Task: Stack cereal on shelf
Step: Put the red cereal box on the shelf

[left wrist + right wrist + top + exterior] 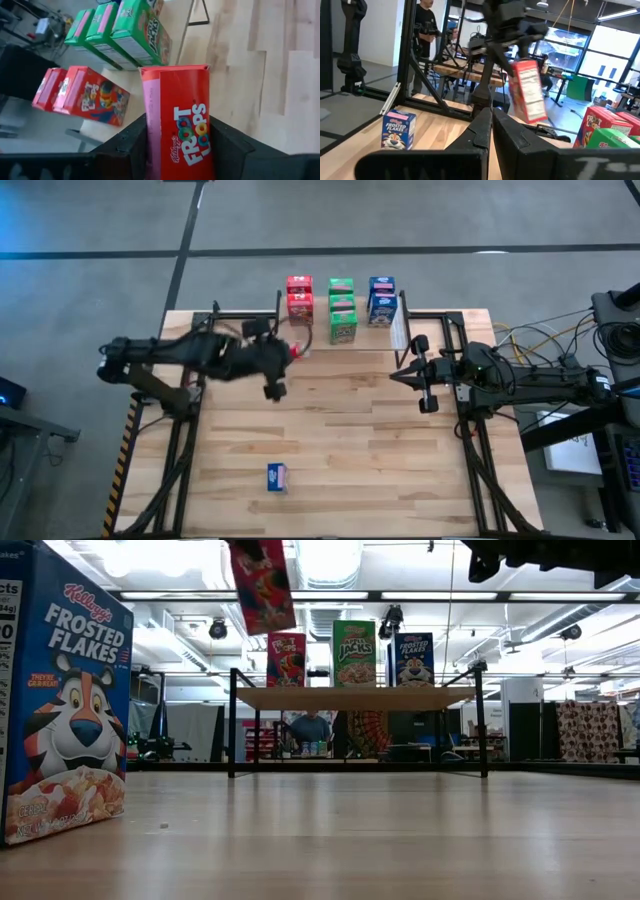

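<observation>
- the shelf [345, 330] sits at the upper middle of the high view, and its plank already carries rows of cereal: 2 red boxes [299, 297] at its left, 3 green boxes [342, 309] in the middle, and blue boxes [381, 300] at its right, which i judge to be 2, though i cannot count them surely.
- the left gripper [285, 352], left of centre in the high view and just below the shelf's left end, has its jaws closed partway around a third red box [177, 125], held off the table and tilted, near the red row.
- the right gripper [400, 373], right of centre, waits with jaws fully closed and nothing in them.
- 1 lone blue box [277, 477] stands on the table [400, 470] at the lower middle, well apart from the shelf.
- by my judgement 7 boxes are placed, 1 is on its way, and 1 blue box is left to fetch.
</observation>
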Robot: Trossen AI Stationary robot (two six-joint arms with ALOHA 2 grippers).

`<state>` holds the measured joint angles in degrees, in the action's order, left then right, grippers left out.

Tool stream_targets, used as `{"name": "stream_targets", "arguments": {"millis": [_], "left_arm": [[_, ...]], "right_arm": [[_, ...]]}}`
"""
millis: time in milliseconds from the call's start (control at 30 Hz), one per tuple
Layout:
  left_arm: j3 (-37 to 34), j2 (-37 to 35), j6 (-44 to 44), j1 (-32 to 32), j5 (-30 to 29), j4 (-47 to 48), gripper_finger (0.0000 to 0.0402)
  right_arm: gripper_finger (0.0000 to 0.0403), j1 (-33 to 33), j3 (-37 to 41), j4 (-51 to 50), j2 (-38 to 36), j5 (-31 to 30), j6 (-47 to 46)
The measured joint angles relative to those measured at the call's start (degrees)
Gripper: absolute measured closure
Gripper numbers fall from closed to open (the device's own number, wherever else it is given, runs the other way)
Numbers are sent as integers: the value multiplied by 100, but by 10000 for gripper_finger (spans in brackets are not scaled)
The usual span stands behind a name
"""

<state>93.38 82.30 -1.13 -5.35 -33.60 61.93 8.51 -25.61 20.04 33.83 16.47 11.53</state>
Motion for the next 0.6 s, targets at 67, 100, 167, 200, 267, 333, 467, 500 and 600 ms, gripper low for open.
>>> {"name": "stream_targets", "arguments": {"millis": [67,100,167,200,267,333,467,500,600], "left_arm": [[0,0,307,361,327,-154,259],[0,2,465,536,485,-216,262],[0,2,768,895,902,-267,265],[-2,2,930,1068,1127,-273,266],[-4,2,1236,1381,1526,-316,267],[-8,2,1539,1676,1885,-366,267],[-22,108,2023,2130,2213,-703,267],[-26,156,2117,2214,2293,-802,267],[-26,315,2377,2405,2602,-1027,267]], "right_arm": [[394,0,0,-12,1,0,2],[394,0,0,-12,1,0,4],[394,0,0,-12,0,0,7],[394,0,0,-12,1,0,4],[394,0,0,-12,0,0,4],[394,0,0,-12,1,0,19],[394,0,0,-12,1,0,32],[394,0,0,-12,1,0,36],[394,0,0,-13,1,0,44]]}}
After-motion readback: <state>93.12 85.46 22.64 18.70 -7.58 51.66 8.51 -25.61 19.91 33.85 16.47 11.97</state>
